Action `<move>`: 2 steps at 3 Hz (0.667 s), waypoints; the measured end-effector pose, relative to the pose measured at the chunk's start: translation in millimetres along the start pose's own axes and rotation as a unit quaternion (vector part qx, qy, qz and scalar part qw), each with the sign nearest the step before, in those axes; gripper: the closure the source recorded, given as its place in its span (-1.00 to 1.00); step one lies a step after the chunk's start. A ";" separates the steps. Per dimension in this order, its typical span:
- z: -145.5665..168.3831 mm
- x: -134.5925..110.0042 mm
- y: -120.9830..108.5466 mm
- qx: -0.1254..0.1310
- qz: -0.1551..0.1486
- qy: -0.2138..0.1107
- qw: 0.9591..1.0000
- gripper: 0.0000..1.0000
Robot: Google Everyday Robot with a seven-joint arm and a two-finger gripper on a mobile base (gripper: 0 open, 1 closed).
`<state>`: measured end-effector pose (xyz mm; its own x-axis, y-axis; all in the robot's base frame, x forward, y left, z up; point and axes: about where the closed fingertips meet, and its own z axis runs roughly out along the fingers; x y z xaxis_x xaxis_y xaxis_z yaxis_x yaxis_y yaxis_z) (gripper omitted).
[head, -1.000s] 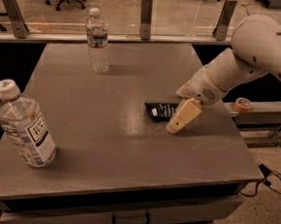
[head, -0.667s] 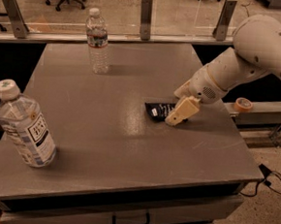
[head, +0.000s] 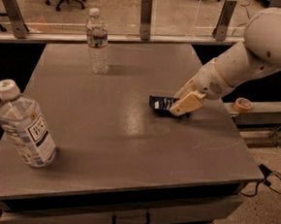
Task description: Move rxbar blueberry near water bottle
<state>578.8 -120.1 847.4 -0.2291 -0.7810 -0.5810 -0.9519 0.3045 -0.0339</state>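
Observation:
The rxbar blueberry [head: 159,103], a flat dark wrapper with white print, is held just above the grey table [head: 119,132] right of centre. My gripper [head: 175,104] reaches in from the right and is down at the bar's right end. Its fingers [head: 187,103] have closed on that end, and the bar is being lifted off the table. The water bottle [head: 98,40], slim with a white cap and a red-and-white band, stands upright at the table's far left, well away from the bar.
A wider clear bottle [head: 25,127] with a large white label stands tilted at the front left. A roll of tape [head: 242,104] sits on a ledge to the right. A glass partition with posts [head: 146,11] runs along the far edge.
My gripper has shifted slightly toward the far left and higher, closing on the bar's right end. The bar has moved slightly with it; both bottles have not moved.

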 end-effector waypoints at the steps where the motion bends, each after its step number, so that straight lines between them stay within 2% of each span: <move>1: -22.0 -3.2 -9.0 0.025 0.000 -0.015 1.000 1.00; 2: -22.0 -3.2 -9.0 0.025 0.000 -0.015 1.000 1.00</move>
<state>583.6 -132.3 867.4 -0.2224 -0.7640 -0.6057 -0.9402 0.3324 -0.0741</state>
